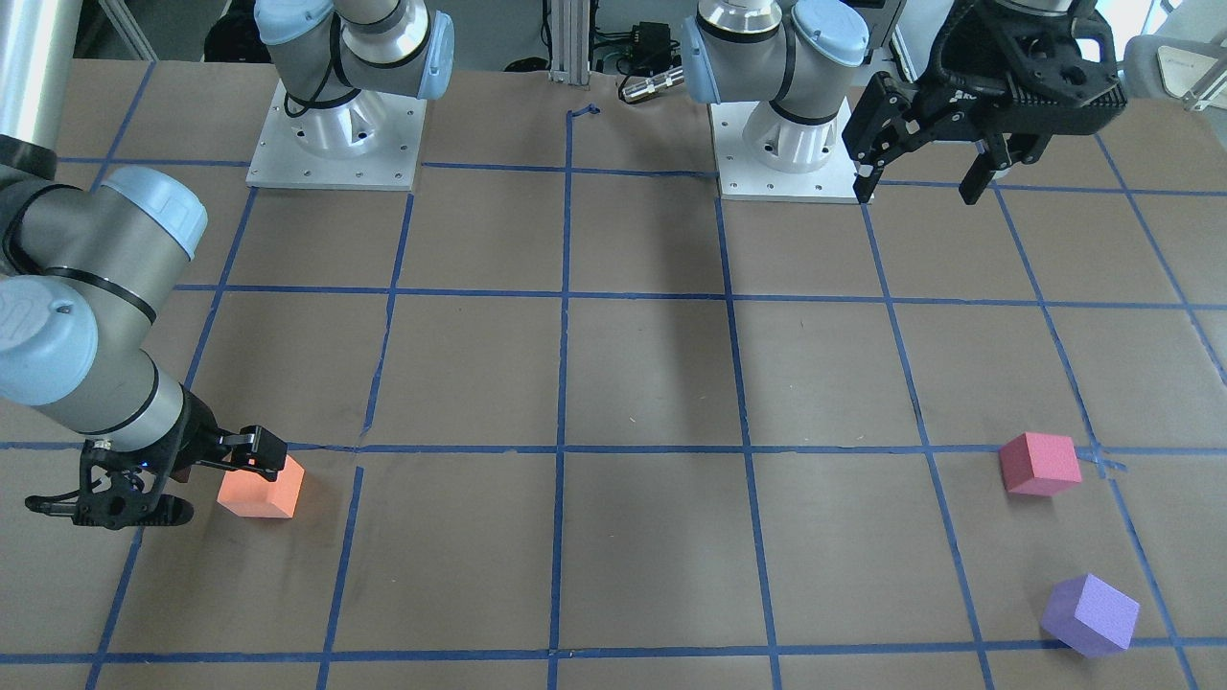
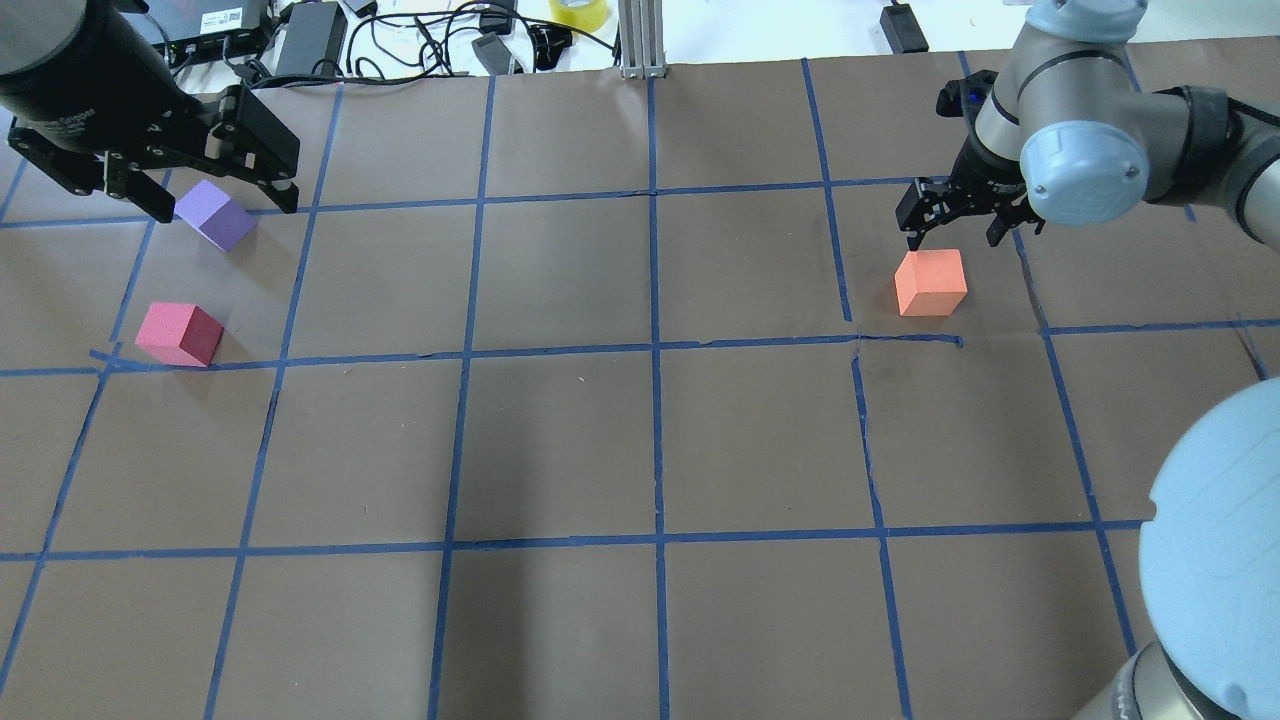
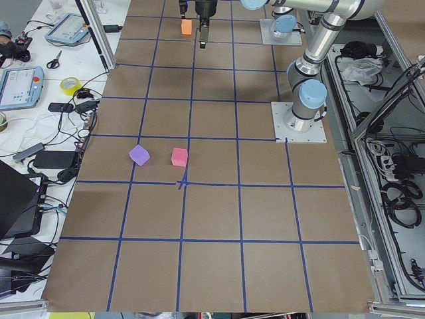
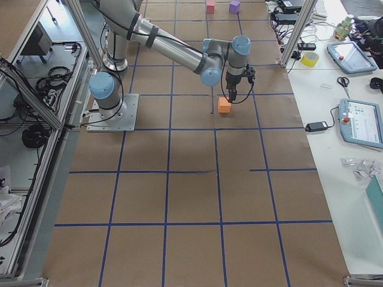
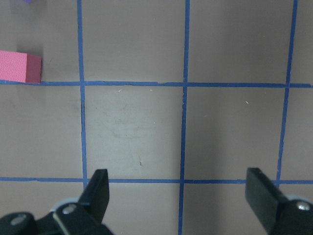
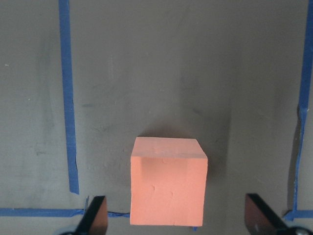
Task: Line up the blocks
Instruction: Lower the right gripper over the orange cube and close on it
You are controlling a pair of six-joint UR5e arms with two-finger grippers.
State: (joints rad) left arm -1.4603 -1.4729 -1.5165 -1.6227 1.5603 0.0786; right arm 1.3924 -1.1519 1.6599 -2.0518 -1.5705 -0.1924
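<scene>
The orange block (image 2: pixel 930 283) lies on the table's right half. My right gripper (image 2: pixel 955 230) is open and low, just beyond the block. In the right wrist view the block (image 6: pixel 168 188) sits between the spread fingers (image 6: pixel 95 218), untouched. The pinkish red block (image 2: pixel 178 334) and the lavender purple block (image 2: pixel 215 215) lie at the far left, apart from each other. My left gripper (image 2: pixel 222 200) is open and empty, high above the table over that side. The left wrist view shows the red block (image 5: pixel 19 67) at its upper left edge.
Blue tape lines (image 2: pixel 655 350) form a grid on the brown table cover. The two arm bases (image 1: pixel 335 134) (image 1: pixel 786 144) stand on the robot's side. Cables and power bricks (image 2: pixel 310 35) and a tape roll (image 2: pixel 578 10) lie beyond the far edge.
</scene>
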